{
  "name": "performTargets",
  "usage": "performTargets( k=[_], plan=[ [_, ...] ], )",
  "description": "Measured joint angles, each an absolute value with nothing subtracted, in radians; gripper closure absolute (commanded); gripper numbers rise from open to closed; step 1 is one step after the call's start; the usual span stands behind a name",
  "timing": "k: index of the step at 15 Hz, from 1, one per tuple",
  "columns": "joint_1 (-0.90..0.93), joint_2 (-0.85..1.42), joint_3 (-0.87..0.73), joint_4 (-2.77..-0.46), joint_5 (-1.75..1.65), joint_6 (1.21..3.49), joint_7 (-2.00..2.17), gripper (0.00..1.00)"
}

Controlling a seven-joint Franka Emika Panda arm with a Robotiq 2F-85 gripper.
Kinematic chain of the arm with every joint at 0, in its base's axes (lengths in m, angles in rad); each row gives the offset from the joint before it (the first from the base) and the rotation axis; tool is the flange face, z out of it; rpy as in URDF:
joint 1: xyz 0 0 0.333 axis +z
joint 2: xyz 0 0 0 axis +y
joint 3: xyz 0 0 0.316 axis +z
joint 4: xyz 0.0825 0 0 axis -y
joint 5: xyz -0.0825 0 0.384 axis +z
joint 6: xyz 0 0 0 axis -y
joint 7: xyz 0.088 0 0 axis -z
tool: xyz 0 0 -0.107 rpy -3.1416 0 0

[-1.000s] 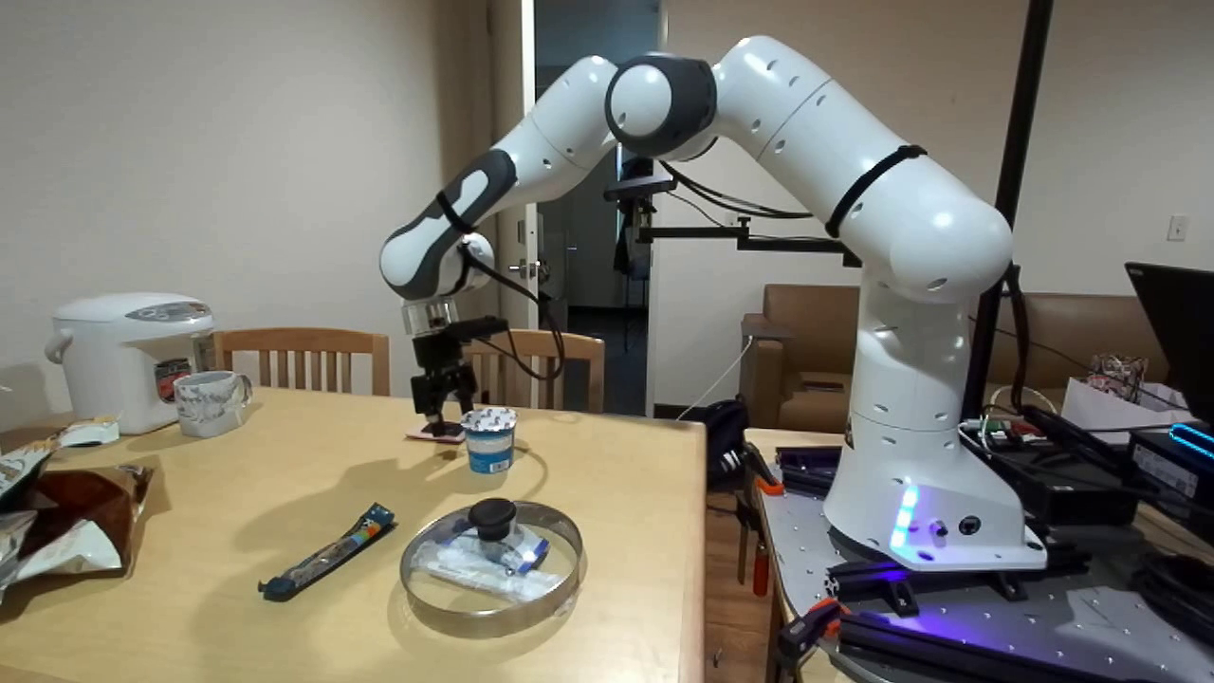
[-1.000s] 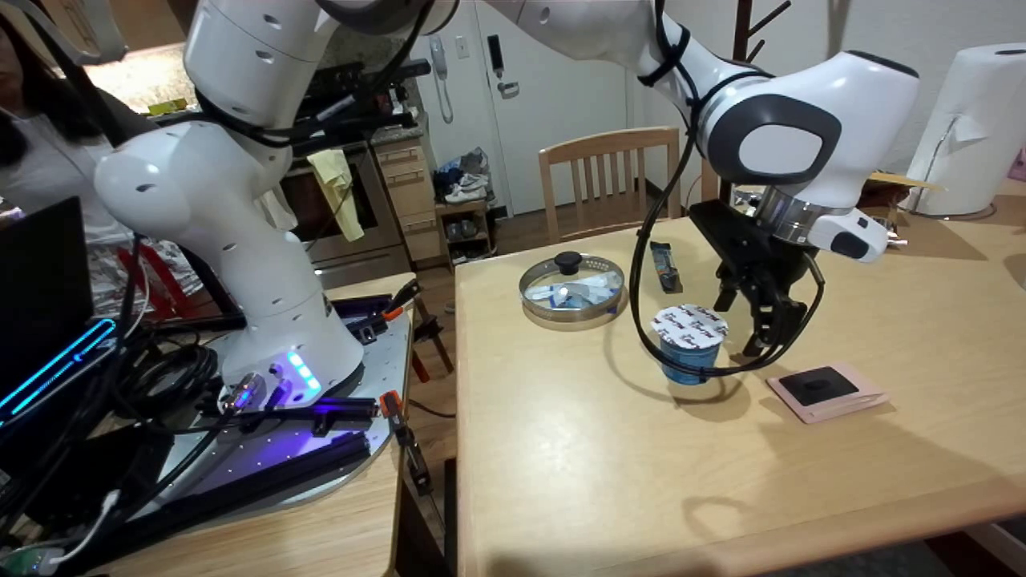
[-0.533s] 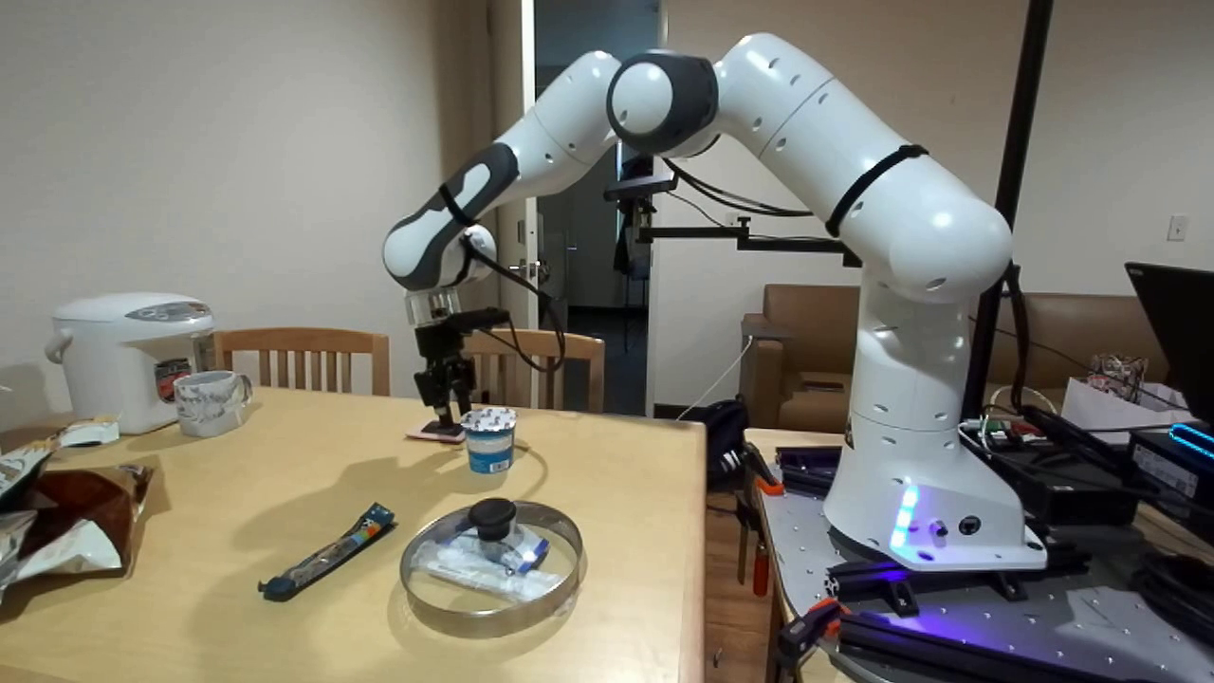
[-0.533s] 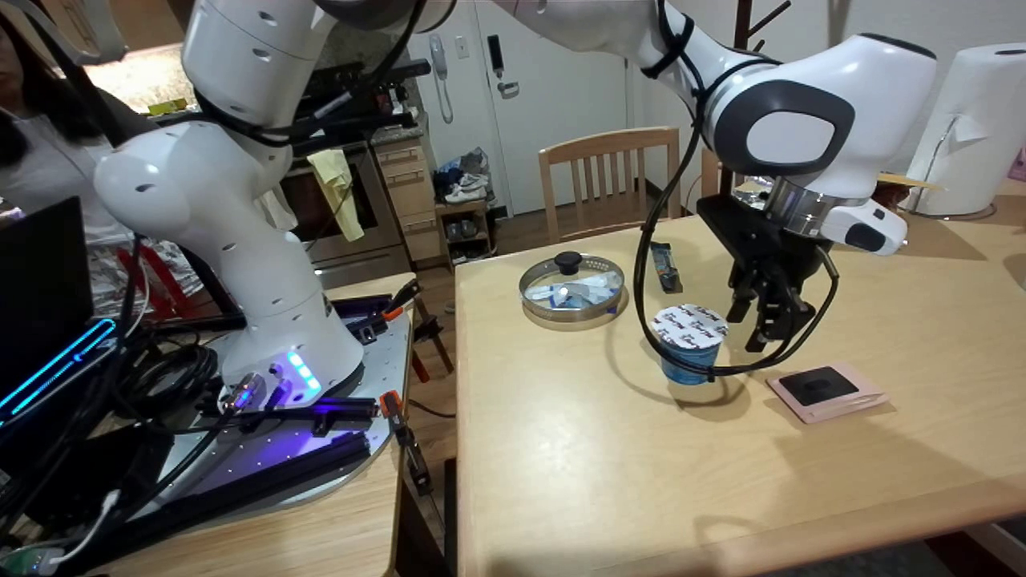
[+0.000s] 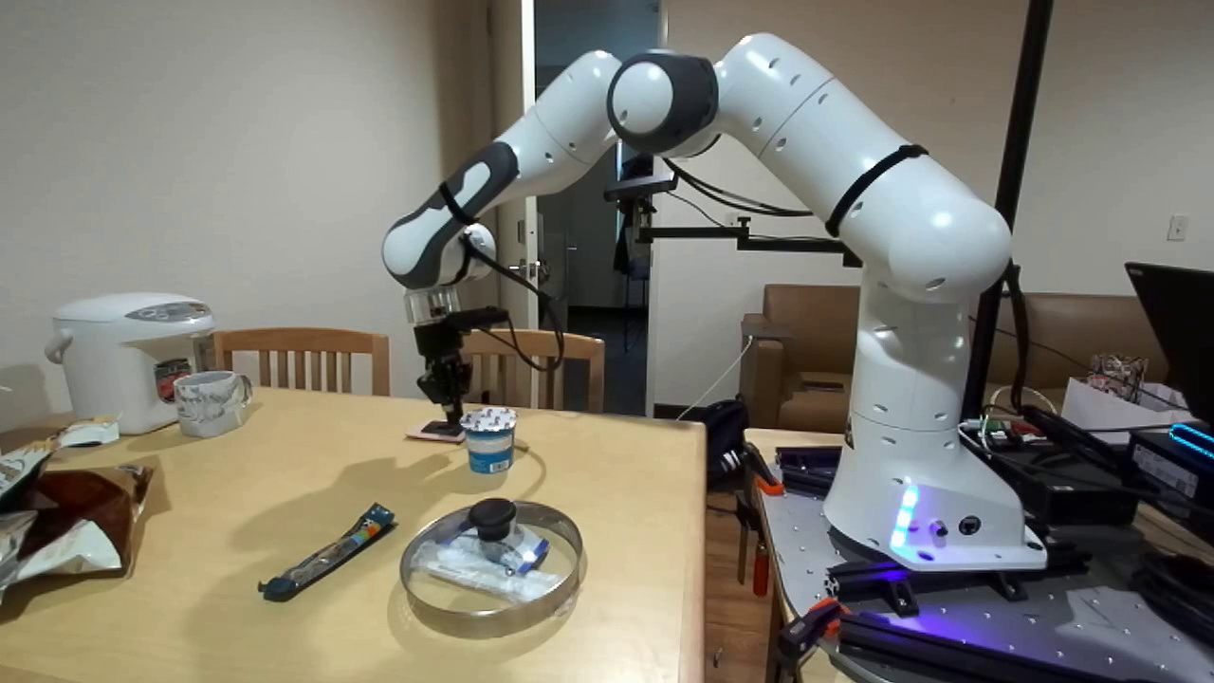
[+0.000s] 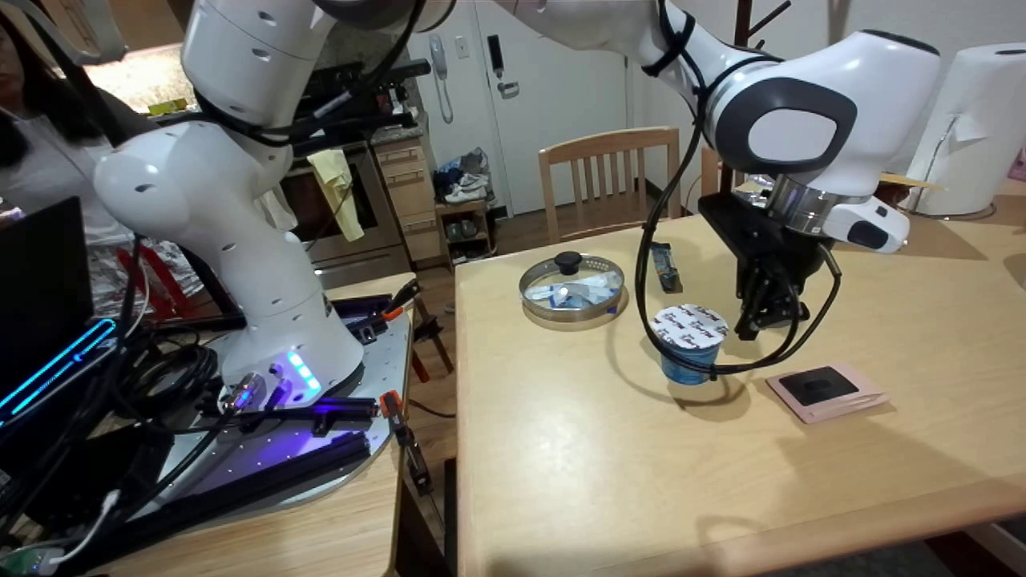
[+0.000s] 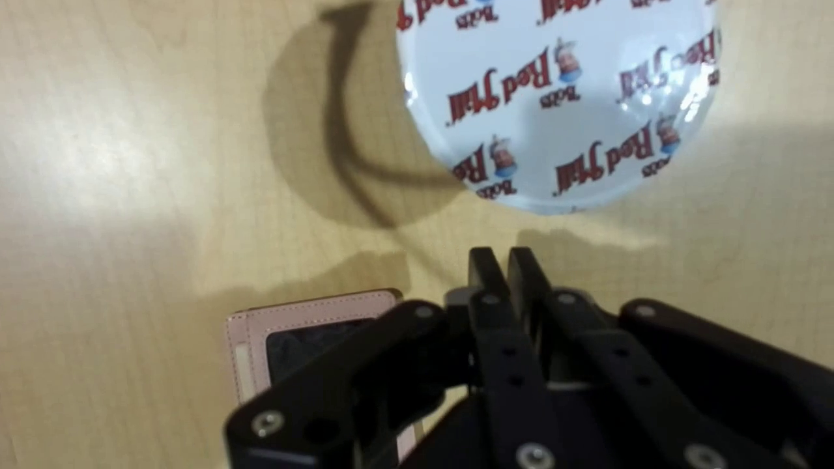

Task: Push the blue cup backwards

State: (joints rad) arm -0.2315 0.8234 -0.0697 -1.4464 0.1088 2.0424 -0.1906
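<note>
The blue cup (image 5: 490,446) stands upright on the desk (image 6: 561,449), its printed foil lid (image 7: 554,98) facing up. The gripper (image 7: 505,255) is just beside it, on the side away from the robot base (image 5: 934,498); bare wood shows between the cup and the fingertips (image 7: 487,266) in the wrist view, so they look apart. The two fingers are brought together, with only a sliver between them and nothing held. That suits the job: a push needs no grasp, and paired fingers make one narrow, firm end to lean on the cup's wall. The placing also hints at what "backwards" means (my reading, nothing spells it out): towards the base, with the gripper reaching past the cup to draw it in. The fingertips appear to hang clear of the desk, so they may need to come lower first; pressing near the rim could tip the cup. The black cable (image 6: 642,264) loops across the cup in an exterior view; whether it touches, I cannot tell. The pink card holder (image 6: 827,393) and the silvery dish (image 5: 474,621) both seem to lie outside the likely path.
</note>
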Motion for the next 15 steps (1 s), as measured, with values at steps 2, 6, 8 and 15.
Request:
performTargets(
  k=[2,6,8,15],
  plan=[
    [-0.231,0.824,-0.065,-1.446,0.109,2.042,-0.191,1.00],
    [-0.230,0.827,-0.056,-1.446,0.109,2.042,-0.191,1.00],
    [-0.230,0.831,-0.055,-1.447,0.109,2.042,-0.191,1.00],
    [-0.232,0.834,-0.054,-1.457,0.109,2.042,-0.191,1.00]
  ],
)
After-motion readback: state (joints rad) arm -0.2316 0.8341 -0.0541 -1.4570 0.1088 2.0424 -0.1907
